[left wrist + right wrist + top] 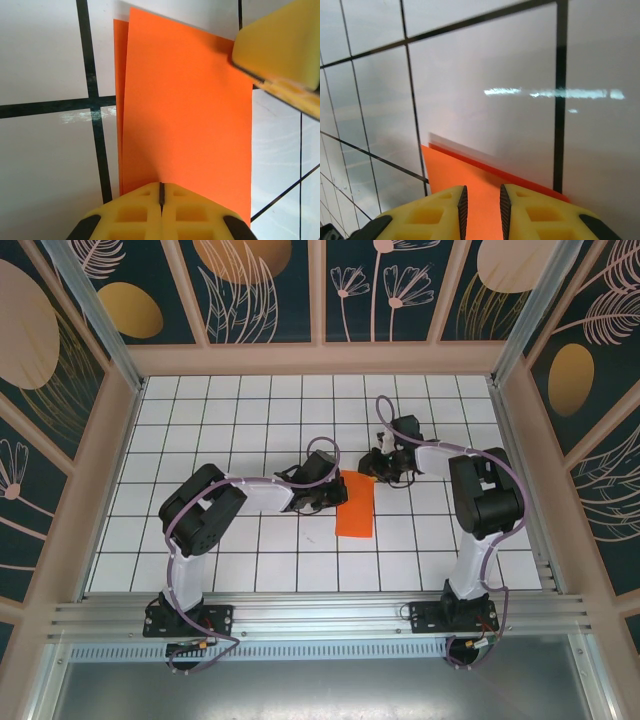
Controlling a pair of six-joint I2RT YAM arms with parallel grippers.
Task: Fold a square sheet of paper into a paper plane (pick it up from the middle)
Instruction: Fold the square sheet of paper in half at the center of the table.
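Orange thin paper sheet point(355, 504), creased into a narrow rectangle, lies flat on white gridded table point(250, 550). Left gripper point(161, 194) clenched, tips at its edge; right gripper point(483, 200) slightly parted over far corner, empty. I judge crease-pressing; next, lift a corner.

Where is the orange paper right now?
Top view: the orange paper lies folded narrow near the middle of the table, the left gripper at its left edge and the right gripper at its far right corner.
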